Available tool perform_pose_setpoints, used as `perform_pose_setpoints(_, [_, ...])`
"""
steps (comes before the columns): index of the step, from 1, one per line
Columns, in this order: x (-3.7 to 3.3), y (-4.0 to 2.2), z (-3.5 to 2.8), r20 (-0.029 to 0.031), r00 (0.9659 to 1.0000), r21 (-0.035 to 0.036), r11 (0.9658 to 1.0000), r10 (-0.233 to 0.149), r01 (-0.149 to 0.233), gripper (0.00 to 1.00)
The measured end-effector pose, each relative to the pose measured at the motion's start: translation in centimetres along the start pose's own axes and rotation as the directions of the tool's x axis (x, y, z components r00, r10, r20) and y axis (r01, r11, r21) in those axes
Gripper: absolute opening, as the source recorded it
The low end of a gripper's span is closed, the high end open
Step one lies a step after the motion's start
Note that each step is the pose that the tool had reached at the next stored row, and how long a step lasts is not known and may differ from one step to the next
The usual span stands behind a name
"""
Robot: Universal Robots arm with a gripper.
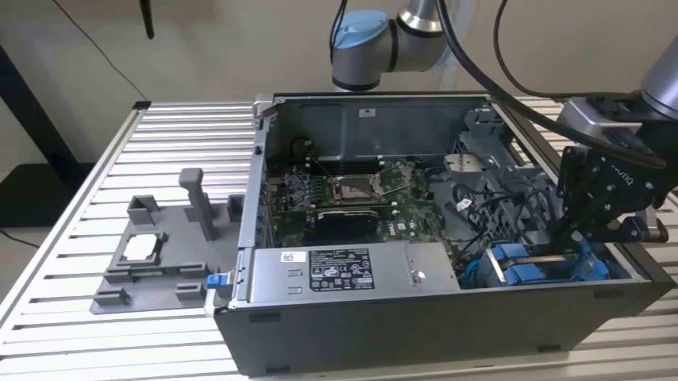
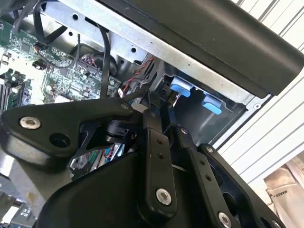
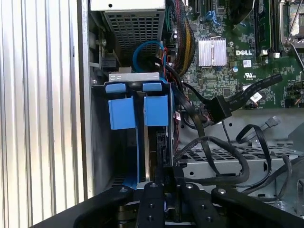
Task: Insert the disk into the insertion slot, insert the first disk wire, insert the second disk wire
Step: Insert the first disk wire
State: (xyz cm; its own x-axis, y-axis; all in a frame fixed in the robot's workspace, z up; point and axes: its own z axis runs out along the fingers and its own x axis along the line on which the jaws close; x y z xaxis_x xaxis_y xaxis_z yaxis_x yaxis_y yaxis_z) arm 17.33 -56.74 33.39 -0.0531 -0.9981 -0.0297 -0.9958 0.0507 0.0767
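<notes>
The disk stands on edge in the insertion slot [image 3: 100,142], a grey bay at the near corner of the open computer case. Its blue carrier tabs [image 3: 122,113] and dark edge [image 3: 160,142] show in the first wrist view. The same blue carrier [image 1: 535,266] appears in the exterior view, and its tabs [image 2: 180,87] in the second wrist view. My gripper [image 3: 165,175] hangs right over the bay [image 1: 496,266], fingers together at the disk's end, and I cannot tell whether anything is between them. It is also seen as the gripper [image 1: 567,238] and the gripper [image 2: 165,99]. A black flat wire plug [image 3: 221,108] hangs loose beside the bay.
A grey metal box with a white sticker [image 1: 339,270] lies beside the bay. The circuit board [image 1: 350,194] fills the case floor, with black cables [image 3: 223,152] looped near my fingers. A grey plastic fixture with posts [image 1: 159,254] sits on the slatted table [image 1: 63,262] at the exterior view's left.
</notes>
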Motion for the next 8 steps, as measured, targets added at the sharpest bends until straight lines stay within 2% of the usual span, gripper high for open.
perform_pose_setpoints(2, [0.00,0.00,0.03,0.0005,1.0000,-0.0001,1.0000,0.000,0.000,0.20])
perform_pose_setpoints(3, [0.00,0.00,-0.02,0.0007,1.0000,-0.0001,1.0000,0.000,0.000,0.27])
perform_pose_setpoints(8, [-0.03,0.13,-1.08,0.0005,1.0000,0.0019,1.0000,0.000,0.000,0.27])
